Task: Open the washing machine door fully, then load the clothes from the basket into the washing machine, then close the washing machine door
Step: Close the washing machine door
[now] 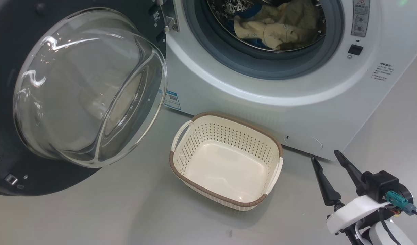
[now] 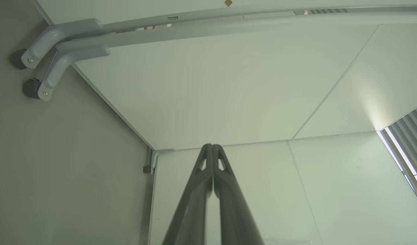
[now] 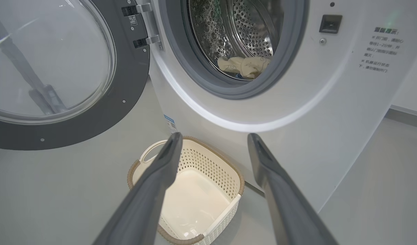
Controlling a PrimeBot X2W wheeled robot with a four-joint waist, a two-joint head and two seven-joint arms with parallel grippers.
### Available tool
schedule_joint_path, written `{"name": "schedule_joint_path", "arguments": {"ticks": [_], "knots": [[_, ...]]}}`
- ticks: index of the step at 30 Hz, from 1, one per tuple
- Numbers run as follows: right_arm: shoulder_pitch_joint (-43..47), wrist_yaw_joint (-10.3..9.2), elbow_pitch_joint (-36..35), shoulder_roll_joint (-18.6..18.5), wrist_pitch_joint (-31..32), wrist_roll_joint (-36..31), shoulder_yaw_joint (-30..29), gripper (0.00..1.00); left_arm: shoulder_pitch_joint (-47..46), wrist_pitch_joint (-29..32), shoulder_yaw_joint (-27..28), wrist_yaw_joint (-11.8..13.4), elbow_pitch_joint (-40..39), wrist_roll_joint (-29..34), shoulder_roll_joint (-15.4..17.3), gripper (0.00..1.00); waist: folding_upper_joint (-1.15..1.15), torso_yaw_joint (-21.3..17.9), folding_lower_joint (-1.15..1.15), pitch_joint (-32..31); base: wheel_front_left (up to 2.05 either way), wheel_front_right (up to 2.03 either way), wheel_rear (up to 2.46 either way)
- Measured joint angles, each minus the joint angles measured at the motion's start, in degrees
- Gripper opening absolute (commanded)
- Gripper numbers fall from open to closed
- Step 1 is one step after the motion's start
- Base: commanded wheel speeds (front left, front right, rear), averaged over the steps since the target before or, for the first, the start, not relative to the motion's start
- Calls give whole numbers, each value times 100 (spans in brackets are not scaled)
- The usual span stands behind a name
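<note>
Right hand (image 1: 325,156): hangs low at the right of the head view, near the washing machine (image 1: 263,102), fingers spread wide, grips nothing. Left hand (image 2: 212,147): pressed fully closed, tip against tip, nothing between; points at pale panels (image 2: 229,85) and grey bars, hard to identify.

Washing machine door (image 1: 89,88): swung wide open to the left on its hinge. Cut off by the left and top edges of the head view, so part of the black rim goes unseen. Bulges toward the camera as a clear glass bowl streaked with glare. Shows blurred dark shapes through the glass in the right wrist view, too vague to name.

Clothes (image 1: 280,27): lie inside the steel drum (image 3: 229,30), behind the grey seal (image 1: 229,58). Cream-yellow, crumpled, faint outline prints, a strip of blue underneath; upper part cut off by the top edge of the head view. Peek as a small bunch over the seal in the right wrist view.

Basket (image 1: 229,136): sits empty on the floor (image 1: 127,211) just in front of the machine, below the opening. Cream perforated walls, brown rim, white handles. Partly hidden behind one finger in the right wrist view.

Blue label (image 1: 171,99): print too small to read.
</note>
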Motion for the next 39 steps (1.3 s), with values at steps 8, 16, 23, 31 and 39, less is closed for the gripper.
{"name": "schedule_joint_path", "arguments": {"ticks": [8,16,23,31,39], "knots": [[1,0,2,-63,0,1,25,100,-79,646,-107,-2,202,-325,155,0,0,-56,0,59,0,0,0],[-5,0,-1,-122,0,8,20,100,-92,1236,-401,-8,392,-521,131,0,0,-91,0,148,0,0,0],[-11,0,0,-129,0,9,16,100,-92,1504,-448,-8,506,-536,145,0,0,-106,0,168,0,0,0],[-12,0,3,-155,0,9,-10,100,-86,2047,-610,-35,580,-678,172,0,0,-117,0,167,0,0,0],[-13,0,4,-157,0,13,-22,100,-52,2637,-834,-55,575,-719,261,0,0,-100,0,142,0,0,0]]}}
